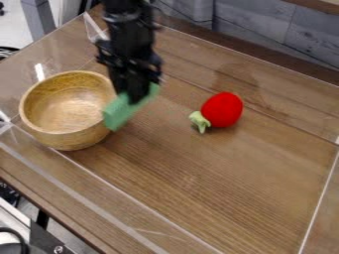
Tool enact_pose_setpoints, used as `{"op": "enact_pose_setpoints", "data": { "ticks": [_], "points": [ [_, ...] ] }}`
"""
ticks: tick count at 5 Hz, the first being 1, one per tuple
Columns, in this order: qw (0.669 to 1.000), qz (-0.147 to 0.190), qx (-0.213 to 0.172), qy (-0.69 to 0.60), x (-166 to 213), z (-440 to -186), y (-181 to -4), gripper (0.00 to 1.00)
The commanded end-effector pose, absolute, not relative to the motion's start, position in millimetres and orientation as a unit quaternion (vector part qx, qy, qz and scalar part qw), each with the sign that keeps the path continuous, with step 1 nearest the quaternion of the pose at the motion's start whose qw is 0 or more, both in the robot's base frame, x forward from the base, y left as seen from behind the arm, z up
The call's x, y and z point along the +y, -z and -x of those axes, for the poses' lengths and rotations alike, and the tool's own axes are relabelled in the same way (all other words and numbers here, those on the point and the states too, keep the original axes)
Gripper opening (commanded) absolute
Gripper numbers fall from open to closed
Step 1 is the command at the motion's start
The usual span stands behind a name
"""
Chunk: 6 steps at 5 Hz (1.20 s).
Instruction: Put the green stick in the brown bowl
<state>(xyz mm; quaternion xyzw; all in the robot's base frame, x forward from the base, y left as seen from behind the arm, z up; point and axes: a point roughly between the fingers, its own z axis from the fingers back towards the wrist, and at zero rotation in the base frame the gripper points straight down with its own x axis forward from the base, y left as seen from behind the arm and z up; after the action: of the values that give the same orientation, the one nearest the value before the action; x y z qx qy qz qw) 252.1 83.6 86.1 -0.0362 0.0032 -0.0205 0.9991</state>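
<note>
My gripper (134, 92) points straight down and is shut on the green stick (123, 111), a flat light-green bar that hangs tilted from its fingers, lifted off the table. The stick's lower end hovers just at the right rim of the brown bowl (40, 127), a round wooden bowl standing at the left of the table with nothing inside it. The arm rises from the gripper toward the top of the picture.
A red strawberry-like toy (221, 109) with a small green stem lies on the wooden table to the right of the gripper. Clear acrylic walls (159, 223) fence the table along the front and sides. A clear bracket (103, 40) stands at the back.
</note>
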Motion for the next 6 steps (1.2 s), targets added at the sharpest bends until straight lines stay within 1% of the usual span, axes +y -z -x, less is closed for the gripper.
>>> {"op": "enact_pose_setpoints", "data": {
  "ticks": [1,2,3,6],
  "points": [
    [1.0,0.018,-0.022,0.013,114,-256,-101.9,0.0],
    [0.999,0.014,-0.024,0.017,136,-253,-97.4,0.0],
    [1.0,0.017,-0.022,0.004,136,-258,-90.4,0.0],
    [1.0,0.021,-0.021,-0.008,133,-266,-82.8,0.0]
  ]
}}
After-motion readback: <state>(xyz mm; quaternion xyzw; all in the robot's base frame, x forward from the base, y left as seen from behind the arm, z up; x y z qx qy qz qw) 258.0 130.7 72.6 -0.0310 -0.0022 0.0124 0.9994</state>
